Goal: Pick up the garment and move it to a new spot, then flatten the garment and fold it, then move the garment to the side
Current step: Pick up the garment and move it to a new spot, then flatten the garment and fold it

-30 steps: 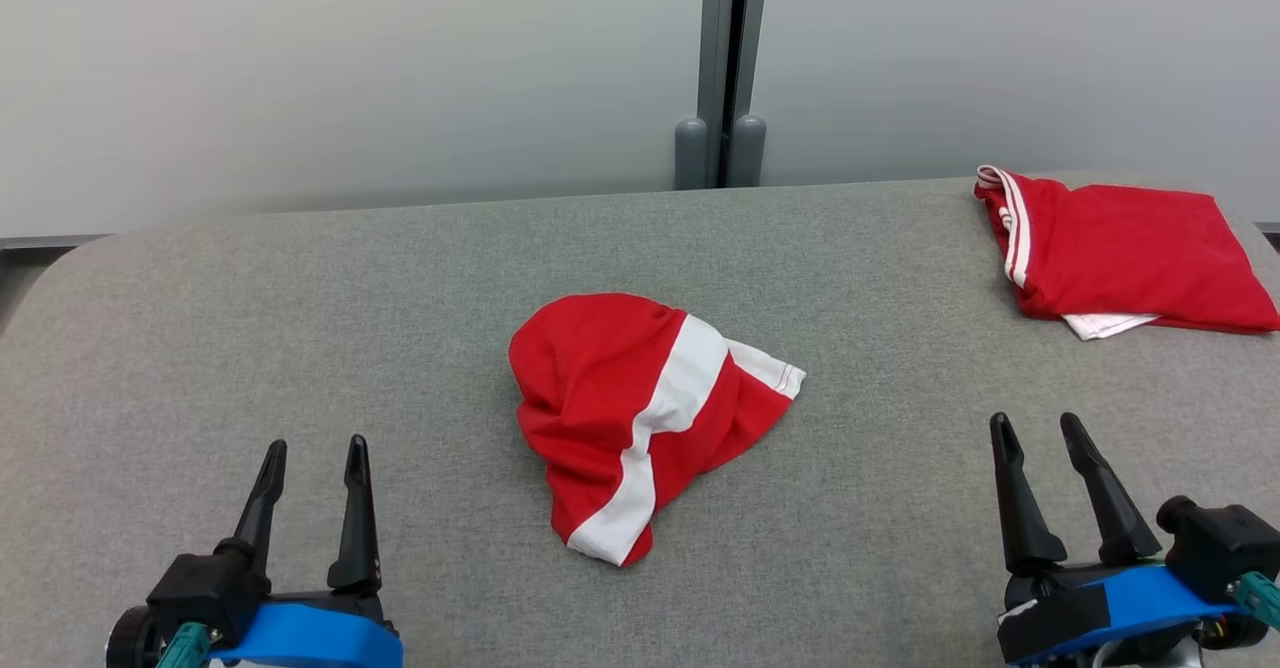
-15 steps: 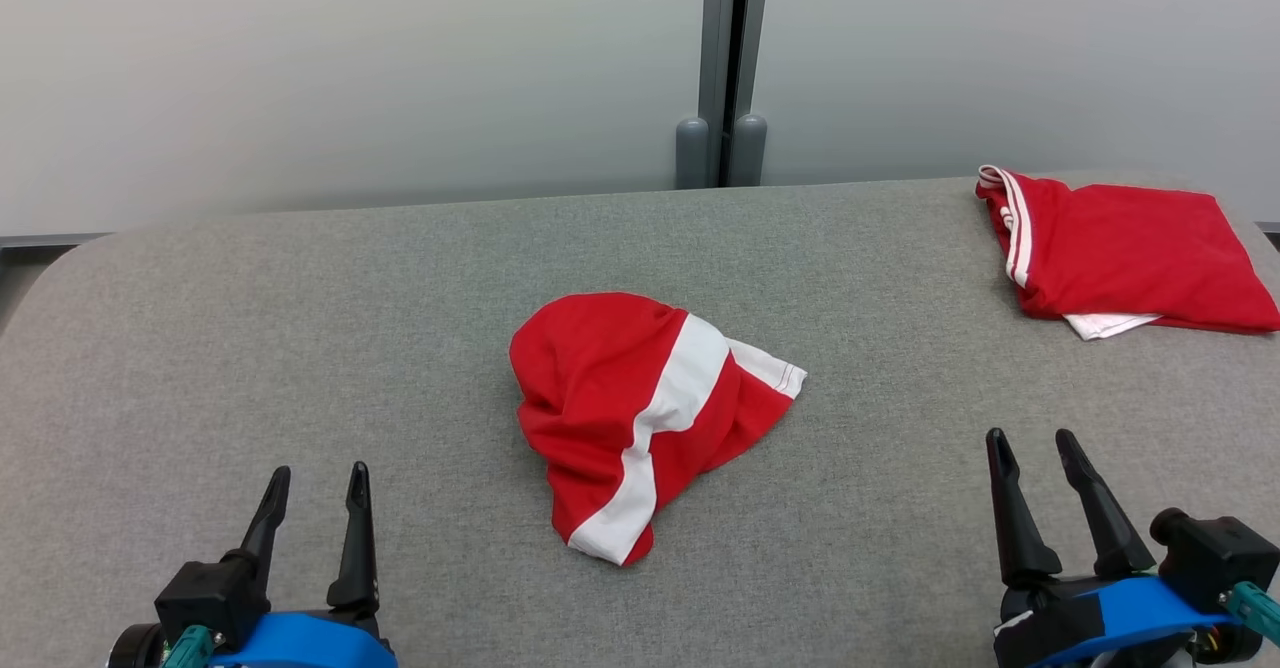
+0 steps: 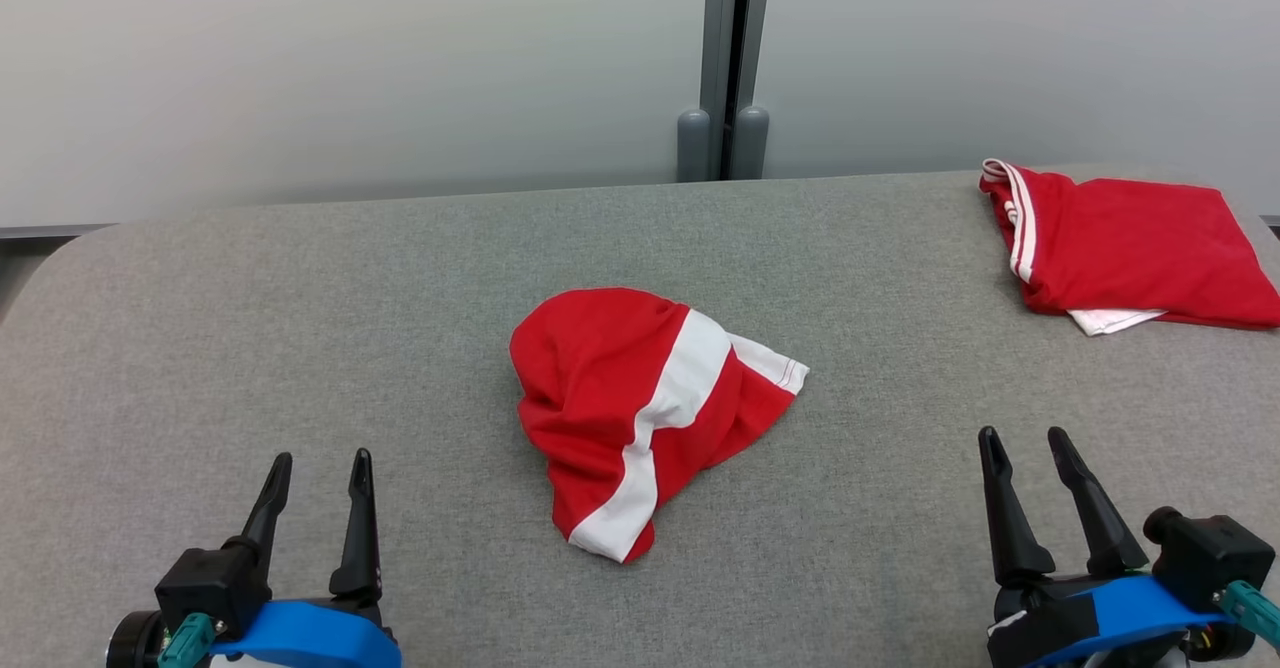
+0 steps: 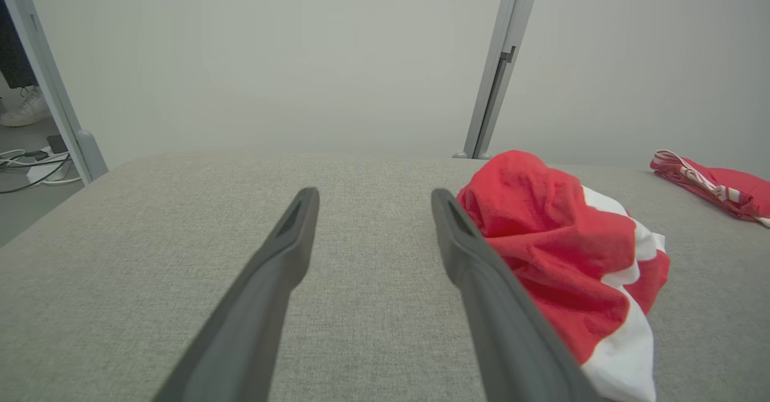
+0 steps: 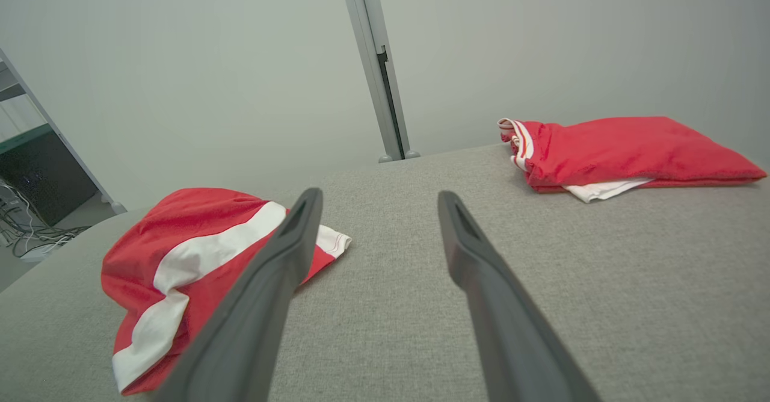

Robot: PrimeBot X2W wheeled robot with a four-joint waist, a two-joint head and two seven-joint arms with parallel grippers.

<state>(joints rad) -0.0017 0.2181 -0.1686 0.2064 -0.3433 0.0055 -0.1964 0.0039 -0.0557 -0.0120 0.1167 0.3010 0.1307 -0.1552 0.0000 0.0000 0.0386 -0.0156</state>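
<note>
0 of 3 steps look done | crumpled garment (image 3: 640, 418) untouched at middle of counter (image 3: 300, 328) | left claw (image 3: 322, 458) wide, empty | right claw (image 3: 1022, 435) wide, empty | both well apart from it | remaining: lift, relocate, flatten, fold, set aside

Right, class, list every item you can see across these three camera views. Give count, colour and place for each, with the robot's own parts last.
crumpled garment: one, red with a white band, middle of the table
folded garment: one, red with white trim, far right corner of the table
table: one, grey fabric top, under both garments
wall panels: two, pale grey, behind the table
post: one, grey, between the panels
cables: a few, dark and white, on the floor beyond the table's left end
left gripper: one, dark fingers, open, near left of the crumpled garment
right gripper: one, dark fingers, open, near right of the crumpled garment
</note>
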